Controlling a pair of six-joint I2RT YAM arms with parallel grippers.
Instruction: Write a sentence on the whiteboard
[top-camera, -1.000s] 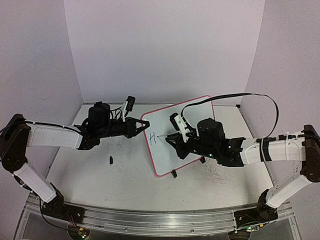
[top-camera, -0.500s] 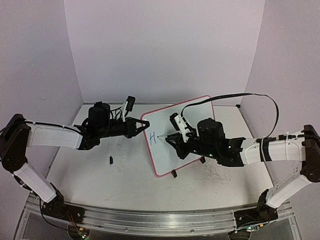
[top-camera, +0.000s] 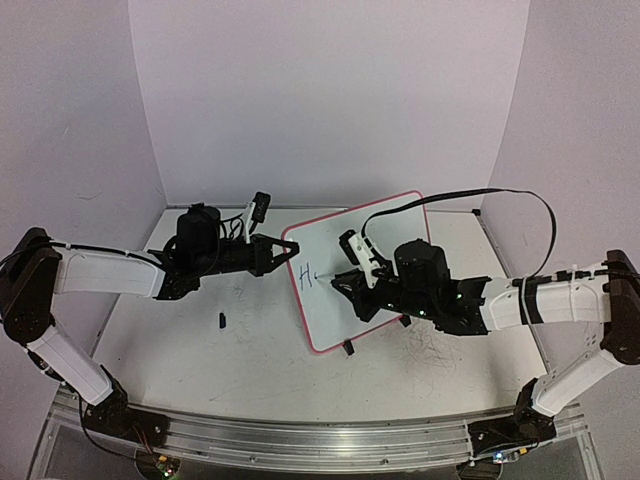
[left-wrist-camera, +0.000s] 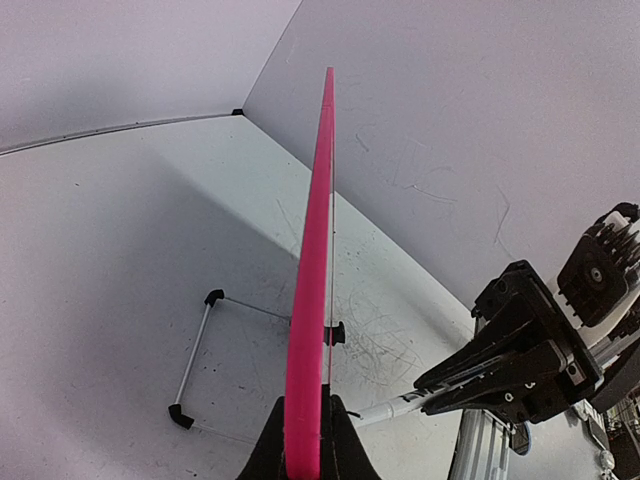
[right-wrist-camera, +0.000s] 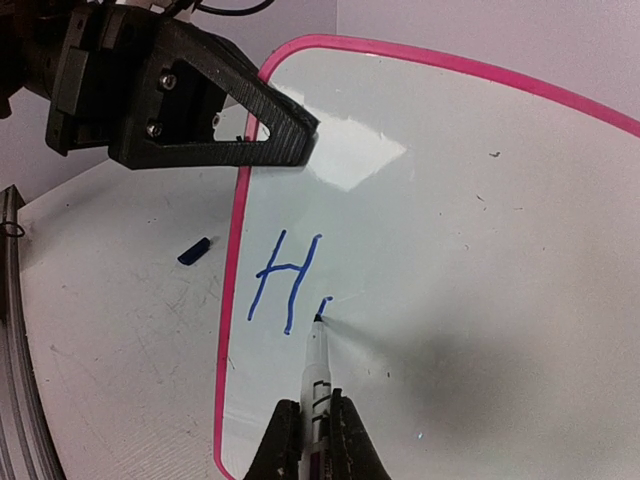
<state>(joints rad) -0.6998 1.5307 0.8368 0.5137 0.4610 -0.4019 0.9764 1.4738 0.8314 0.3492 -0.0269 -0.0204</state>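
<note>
Right gripper (right-wrist-camera: 310, 425) is clenched on a marker (right-wrist-camera: 317, 370), its tip touching the whiteboard (right-wrist-camera: 480, 200) just right of the sentence (right-wrist-camera: 285, 270) (only a blue "H" there). The board stands tilted on the table (top-camera: 250, 370). Further back, left gripper (top-camera: 290, 249) is clamped on its pink left rim.

Only legible txt you've got: the sentence (right-wrist-camera: 285, 282) on the whiteboard (right-wrist-camera: 480, 180) reads just "H", blue, handwritten, near the board's left edge. Just right of it there's a tiny blue stroke (right-wrist-camera: 323, 300) at the marker (right-wrist-camera: 316, 365) tip, illegible as a letter.
</note>
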